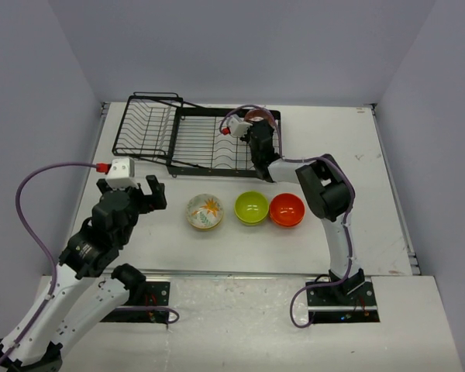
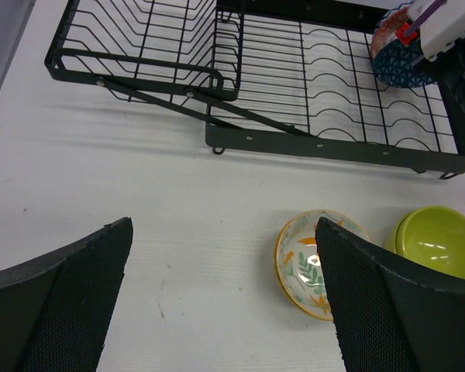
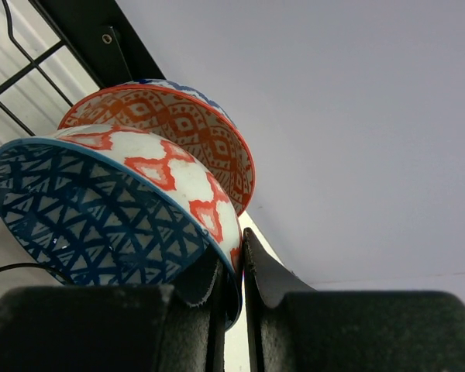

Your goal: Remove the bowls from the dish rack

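The black wire dish rack [image 1: 194, 143] stands at the back of the table. At its right end stand two bowls on edge: a blue triangle-patterned bowl [image 3: 93, 225] with a white and red outside, and behind it an orange-red patterned bowl [image 3: 178, 128]. My right gripper [image 3: 236, 252] is shut on the blue bowl's rim, one finger inside and one outside; it shows in the top view [image 1: 257, 139]. On the table in front stand a floral cream bowl [image 1: 204, 211], a lime green bowl [image 1: 251, 208] and an orange-red bowl [image 1: 287, 209]. My left gripper [image 2: 225, 302] is open and empty, just left of the floral bowl [image 2: 302, 263].
The rack's smaller angled basket section [image 2: 139, 39] is at the left and holds nothing. The right arm's forearm [image 1: 325, 186] reaches over the table right of the orange-red bowl. Grey walls close in the back and sides.
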`<state>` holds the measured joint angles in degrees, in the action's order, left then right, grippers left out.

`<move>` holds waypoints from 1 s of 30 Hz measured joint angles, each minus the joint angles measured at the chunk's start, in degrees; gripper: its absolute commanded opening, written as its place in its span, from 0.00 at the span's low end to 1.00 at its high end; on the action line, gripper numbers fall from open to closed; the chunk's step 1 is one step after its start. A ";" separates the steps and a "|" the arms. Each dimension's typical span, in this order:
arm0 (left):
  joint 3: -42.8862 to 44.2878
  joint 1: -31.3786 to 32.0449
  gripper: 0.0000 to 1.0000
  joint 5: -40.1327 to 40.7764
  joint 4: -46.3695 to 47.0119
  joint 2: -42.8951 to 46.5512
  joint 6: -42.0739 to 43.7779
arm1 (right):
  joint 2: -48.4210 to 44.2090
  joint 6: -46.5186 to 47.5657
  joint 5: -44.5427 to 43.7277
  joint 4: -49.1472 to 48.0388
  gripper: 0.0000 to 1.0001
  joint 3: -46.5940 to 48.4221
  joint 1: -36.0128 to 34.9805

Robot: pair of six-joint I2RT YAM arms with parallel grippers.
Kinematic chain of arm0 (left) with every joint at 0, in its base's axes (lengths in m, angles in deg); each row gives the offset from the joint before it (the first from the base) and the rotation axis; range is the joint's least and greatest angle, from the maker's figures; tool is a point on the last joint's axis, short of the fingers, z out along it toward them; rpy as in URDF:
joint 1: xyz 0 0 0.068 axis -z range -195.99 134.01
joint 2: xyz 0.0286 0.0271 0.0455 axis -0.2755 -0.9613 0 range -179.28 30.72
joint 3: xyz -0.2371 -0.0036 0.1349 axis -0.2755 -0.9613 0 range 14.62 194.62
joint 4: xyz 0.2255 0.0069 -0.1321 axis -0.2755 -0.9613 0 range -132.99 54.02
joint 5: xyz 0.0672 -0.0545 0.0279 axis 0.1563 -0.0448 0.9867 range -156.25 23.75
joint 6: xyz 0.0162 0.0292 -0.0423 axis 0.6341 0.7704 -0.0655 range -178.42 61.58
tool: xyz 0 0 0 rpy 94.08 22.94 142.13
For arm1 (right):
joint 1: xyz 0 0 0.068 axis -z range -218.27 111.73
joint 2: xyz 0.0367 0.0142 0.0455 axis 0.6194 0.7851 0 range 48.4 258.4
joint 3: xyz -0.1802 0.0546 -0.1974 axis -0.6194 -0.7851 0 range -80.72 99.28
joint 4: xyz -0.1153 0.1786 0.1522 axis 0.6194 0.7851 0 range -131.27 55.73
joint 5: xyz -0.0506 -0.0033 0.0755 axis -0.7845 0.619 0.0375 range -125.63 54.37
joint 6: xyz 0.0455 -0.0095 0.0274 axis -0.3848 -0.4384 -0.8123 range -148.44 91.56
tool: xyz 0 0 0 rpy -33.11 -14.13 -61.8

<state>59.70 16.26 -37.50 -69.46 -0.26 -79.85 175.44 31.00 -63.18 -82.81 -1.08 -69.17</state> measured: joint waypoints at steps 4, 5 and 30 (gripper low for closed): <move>0.00 0.00 1.00 0.00 0.02 0.63 0.00 | -0.02 0.68 -0.44 -2.36 0.00 -0.94 -0.07; 0.00 0.02 1.00 0.00 0.04 0.74 0.00 | -0.02 0.81 -0.61 -2.99 0.00 -1.05 -0.11; -0.11 -15.17 1.00 -9.18 3.26 -1.42 1.29 | -37.64 -49.27 11.43 33.99 0.00 -7.41 9.11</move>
<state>59.59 1.09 -46.68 -66.20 -1.68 -78.57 137.81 -18.26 -51.75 -48.82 -8.49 -60.05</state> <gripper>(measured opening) 0.997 0.091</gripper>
